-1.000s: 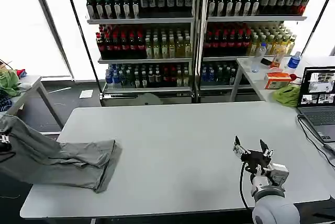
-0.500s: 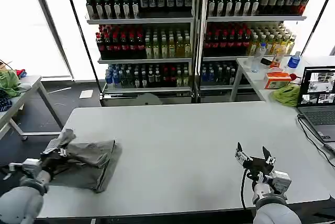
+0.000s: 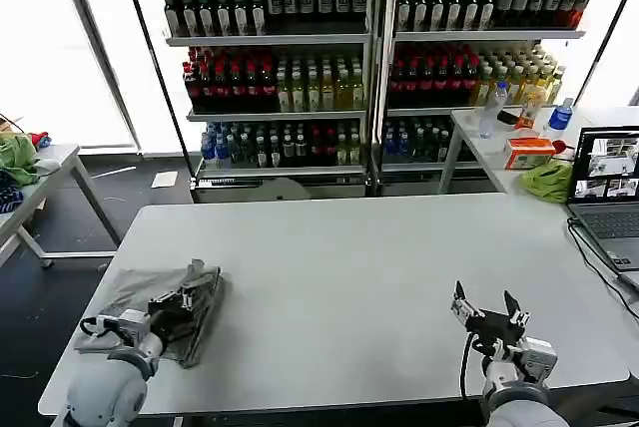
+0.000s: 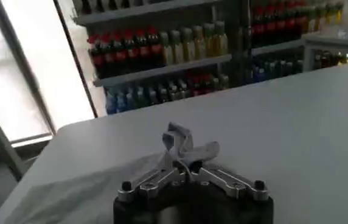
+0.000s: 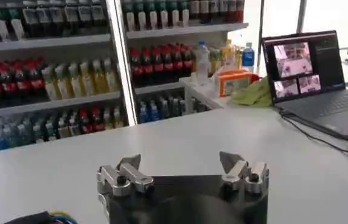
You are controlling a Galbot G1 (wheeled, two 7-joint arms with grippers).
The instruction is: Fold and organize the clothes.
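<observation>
Head view: your left hand [image 3: 183,299] pinched the grey shirt [image 3: 170,302] bunched; lifting could undo its fold. Right hand [image 3: 487,309] sat spread, idle.

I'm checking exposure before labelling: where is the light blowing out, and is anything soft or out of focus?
Head view: the windows at both upper corners wash out to white, yet the grey shirt and table read evenly. Left wrist view: the window behind the shelves glares, and the left claw pinching cloth looks soft. Right wrist view: the laptop screen is bright, the open right claw fairly crisp.
</observation>
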